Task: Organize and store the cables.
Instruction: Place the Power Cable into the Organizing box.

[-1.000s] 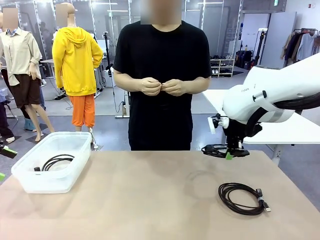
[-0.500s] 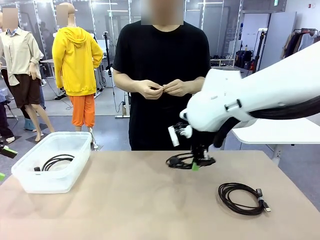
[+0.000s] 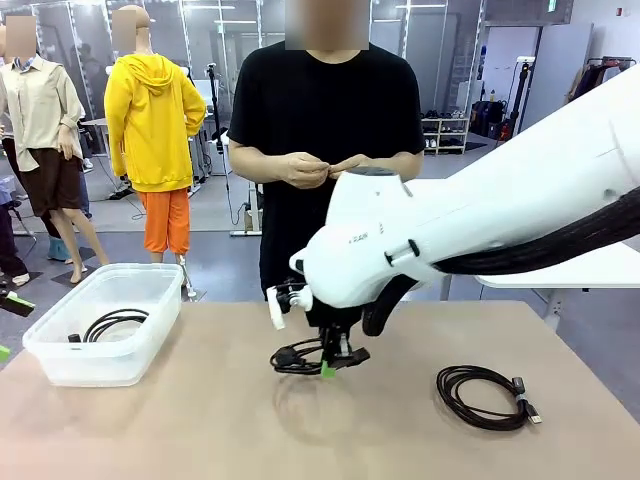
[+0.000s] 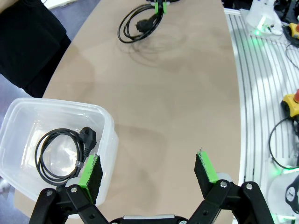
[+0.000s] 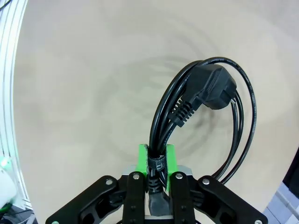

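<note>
Right tool (image 5: 157, 150) clamping coiled cable (image 5: 212, 86), arm lettering (image 3: 358, 238) (illegible)

We see a bright room, lit softly by lamps on the far ceiling. The table (image 3: 150, 430) looks pale and evenly lit. A faint round shadow lies under the hanging cable (image 3: 288, 358). The front view is sharp. In the right wrist view the table looks smeared and swirly, maybe blur, maybe shadow. The left wrist view bends at its edges.
</note>
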